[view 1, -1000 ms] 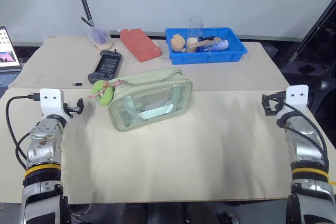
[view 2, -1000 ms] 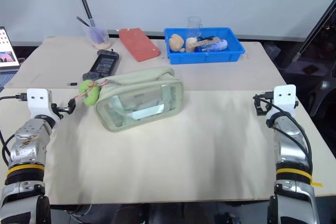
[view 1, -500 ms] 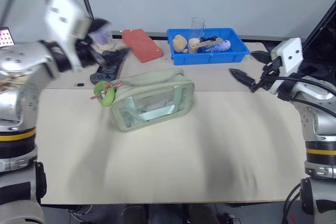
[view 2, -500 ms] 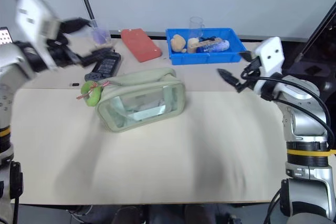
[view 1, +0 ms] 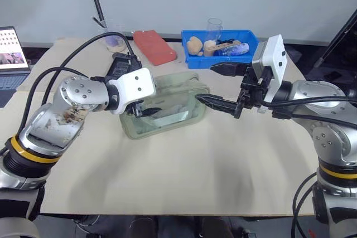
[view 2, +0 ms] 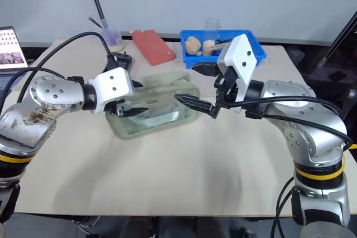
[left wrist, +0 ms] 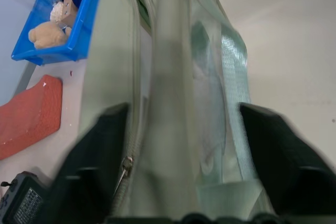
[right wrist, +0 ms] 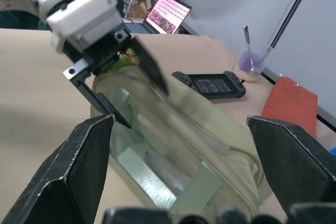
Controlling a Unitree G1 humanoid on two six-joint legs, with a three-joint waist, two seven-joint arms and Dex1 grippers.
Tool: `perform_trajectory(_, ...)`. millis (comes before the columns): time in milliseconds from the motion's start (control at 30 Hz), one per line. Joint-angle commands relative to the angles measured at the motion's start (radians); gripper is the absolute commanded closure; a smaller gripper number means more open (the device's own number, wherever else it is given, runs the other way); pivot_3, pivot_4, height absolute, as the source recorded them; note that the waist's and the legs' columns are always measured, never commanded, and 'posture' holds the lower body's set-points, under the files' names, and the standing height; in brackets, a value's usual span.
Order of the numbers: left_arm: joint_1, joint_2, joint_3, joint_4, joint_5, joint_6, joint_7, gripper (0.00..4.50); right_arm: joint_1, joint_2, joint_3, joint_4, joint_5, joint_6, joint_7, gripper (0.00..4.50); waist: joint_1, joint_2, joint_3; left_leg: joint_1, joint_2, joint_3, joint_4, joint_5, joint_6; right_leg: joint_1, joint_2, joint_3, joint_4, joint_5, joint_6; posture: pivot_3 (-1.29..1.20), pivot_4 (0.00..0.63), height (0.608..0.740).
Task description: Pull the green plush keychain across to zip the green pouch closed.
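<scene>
Near the middle of the beige surface (view 1: 184, 171) lies the pale sage-green boxy fabric pouch (view 1: 167, 112) with clear plastic side windows. The left pincer (view 1: 146, 110) sits over the pouch's left end with its black fingers (left wrist: 102, 150) apart, one on each side of the pouch, maybe to reach the zipper pull there. The right pincer (view 1: 215, 85) has its fingers wide apart at the pouch's other end, perhaps to hold it still. The small round lime-green plush keychain (right wrist: 125, 57) peeks out behind the left pincer and is mostly hidden. I cannot tell how far the zipper is closed.
</scene>
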Motion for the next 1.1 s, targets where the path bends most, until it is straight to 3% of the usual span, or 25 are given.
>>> perform_trajectory(33,0.002,0.001,-0.005,0.028,0.068,-0.091,-0.032,3.05,-0.009,-0.023,-0.016,-0.033,-0.004,0.005,-0.017,0.0,0.0,0.0,0.0,0.0,0.0,0.0,0.0,0.0,0.0,0.0,0.0,0.0,0.0,0.0,0.0,0.0,0.15,0.74)
perform_trajectory(133,-0.01,-0.028,0.008,0.067,0.094,-0.167,-0.042,4.48,0.002,-0.037,-0.027,-0.038,-0.006,0.001,-0.022,0.0,-0.001,0.0,0.0,0.0,0.0,0.0,0.0,0.0,0.0,0.0,0.0,0.0,0.0,0.0,0.0,0.0,0.15,0.74)
perform_trajectory(467,-0.11,-0.102,0.023,0.366,0.099,-0.718,-0.268,4.48,0.023,-0.136,-0.074,-0.016,-0.003,-0.018,0.03,0.0,0.006,0.0,0.0,-0.002,0.0,0.0,0.001,0.0,0.0,-0.001,0.0,0.0,0.0,0.001,-0.001,0.0,0.15,0.74)
perform_trajectory(600,-0.119,-0.125,0.01,0.428,0.136,-0.775,-0.298,4.48,0.03,-0.169,-0.074,-0.027,0.016,0.002,0.051,0.0,0.006,0.0,0.0,-0.002,0.0,0.0,0.001,0.0,0.0,-0.001,0.0,0.0,0.0,0.001,0.0,0.0,0.15,0.74)
perform_trajectory(767,-0.094,-0.159,0.032,0.391,0.139,-0.718,-0.284,4.48,0.068,-0.19,-0.06,-0.044,-0.01,-0.002,0.044,0.0,0.003,0.0,0.0,-0.002,0.0,0.0,0.001,0.0,0.0,-0.001,0.0,0.0,0.0,0.001,0.0,0.0,0.15,0.74)
perform_trajectory(800,-0.092,-0.162,0.041,0.378,0.127,-0.704,-0.288,3.69,0.081,-0.195,-0.055,-0.046,-0.023,-0.011,0.046,0.0,0.005,0.0,0.0,-0.002,0.0,0.0,0.002,0.0,0.0,-0.001,0.0,0.0,0.0,0.001,0.0,0.0,0.15,0.74)
perform_trajectory(867,-0.096,-0.172,0.069,0.332,0.063,-0.64,-0.308,2.99,0.11,-0.203,-0.042,-0.044,-0.05,-0.034,0.051,0.0,0.005,0.0,0.0,-0.002,0.0,0.0,0.002,0.0,0.0,-0.001,0.0,0.0,0.0,0.001,0.001,0.0,0.15,0.74)
perform_trajectory(1000,-0.123,-0.217,0.143,0.203,-0.16,-0.381,-0.319,0.93,0.148,-0.2,0.008,-0.004,-0.132,-0.099,0.057,0.0,0.001,0.0,0.0,-0.004,0.0,-0.001,0.003,0.0,0.0,-0.001,0.0,0.0,0.001,0.001,0.002,0.0,0.15,0.74)
perform_trajectory(1100,-0.129,-0.22,0.187,0.092,-0.347,-0.17,-0.331,0.07,0.165,-0.188,0.058,0.052,-0.193,-0.166,0.075,0.0,-0.003,0.0,0.0,-0.003,0.0,-0.001,0.004,0.0,0.0,-0.001,0.001,0.0,0.001,0.001,0.005,0.0,0.15,0.74)
